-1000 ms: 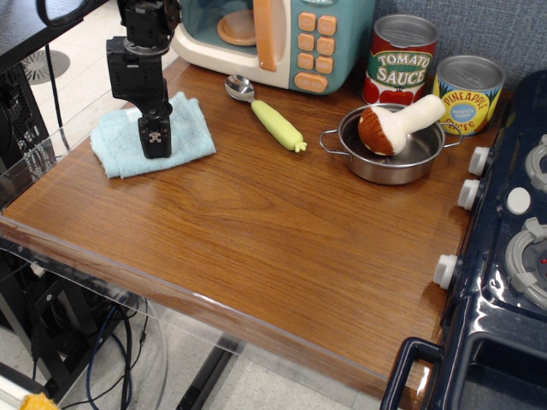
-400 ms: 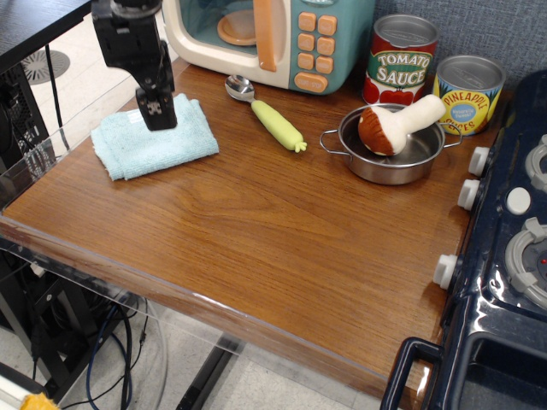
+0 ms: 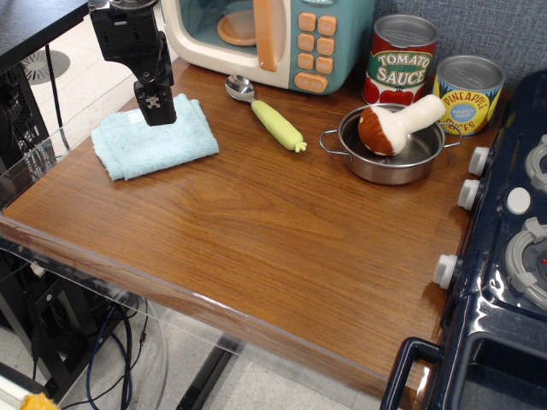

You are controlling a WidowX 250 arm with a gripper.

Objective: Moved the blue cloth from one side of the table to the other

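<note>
The blue cloth [image 3: 154,138] lies flat and folded at the far left of the brown table [image 3: 256,231], near its left edge. My gripper [image 3: 155,109] hangs just above the cloth's back edge, fingers pointing down and lifted clear of it. Its black fingers [image 3: 155,102] line up one behind the other in this view. It holds nothing.
A toy microwave [image 3: 273,38] stands at the back. A spoon with a yellow-green handle [image 3: 267,113] lies right of the cloth. A steel pot [image 3: 389,154] holds a plush mushroom [image 3: 395,124]. Two cans [image 3: 402,60] stand behind it. A navy toy stove [image 3: 504,256] fills the right side.
My gripper has risen off the cloth and moved slightly back and left. The cloth stays lying on the table where it was let go.
</note>
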